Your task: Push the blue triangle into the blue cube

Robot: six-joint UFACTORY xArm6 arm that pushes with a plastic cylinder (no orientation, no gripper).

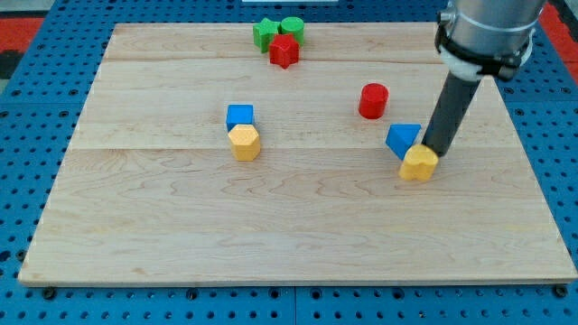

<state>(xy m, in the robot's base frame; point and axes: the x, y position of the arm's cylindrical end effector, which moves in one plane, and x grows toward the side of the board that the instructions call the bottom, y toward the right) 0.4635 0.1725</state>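
The blue triangle (pixel 404 140) lies right of the board's middle. A yellow block (pixel 419 163) touches its lower right side. My tip (pixel 438 151) stands just right of the blue triangle, at the yellow block's upper right edge. The blue cube (pixel 240 116) sits left of centre, far from the triangle, with a yellow hexagonal block (pixel 245 143) touching it below.
A red cylinder (pixel 373 100) stands up and left of the blue triangle. At the view's top, a green star-like block (pixel 265 33), a green cylinder (pixel 292 28) and a red star-like block (pixel 284 51) cluster together. The wooden board (pixel 289 235) lies on a blue pegboard.
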